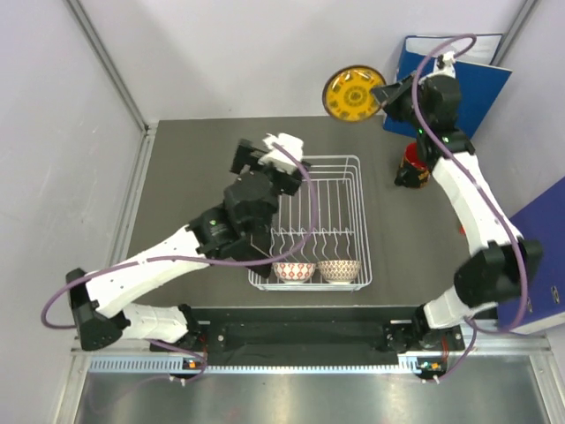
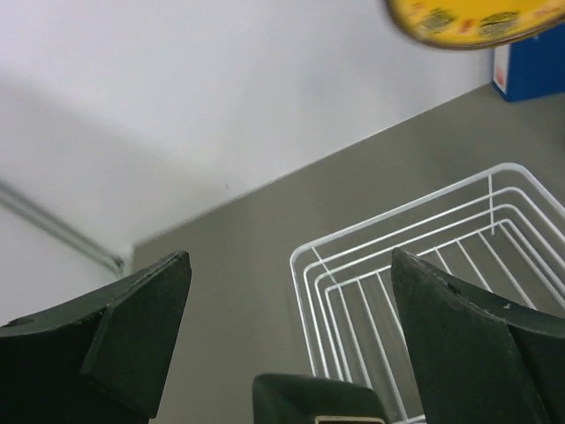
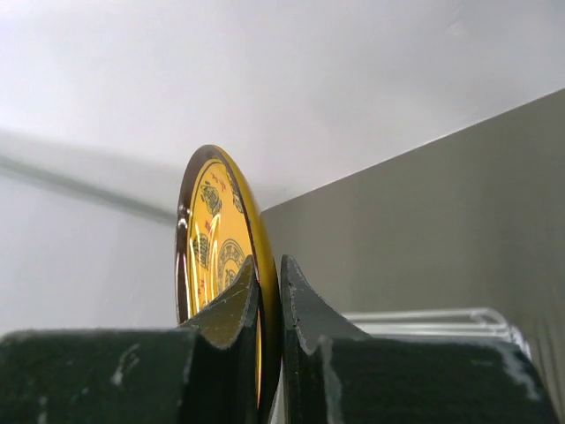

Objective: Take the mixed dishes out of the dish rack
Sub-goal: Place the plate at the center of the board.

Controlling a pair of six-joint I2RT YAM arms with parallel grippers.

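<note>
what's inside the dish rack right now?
Two patterned bowls at the near end of the dish rack. The left arm covers its left side, so that part is unseen.

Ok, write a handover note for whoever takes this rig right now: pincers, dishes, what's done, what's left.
The left pincer is open and empty, over the dish rack at its far left corner.
The right pincer is shut on the yellow plate, held upright in the air beyond the rack.
Done: the red mug appears to stand on the table right of the rack, partly hidden.
Left: set the plate down, then unload the left bowl and the right bowl from the rack's near end.
The edge of a black plate shows in the left wrist view.
</note>
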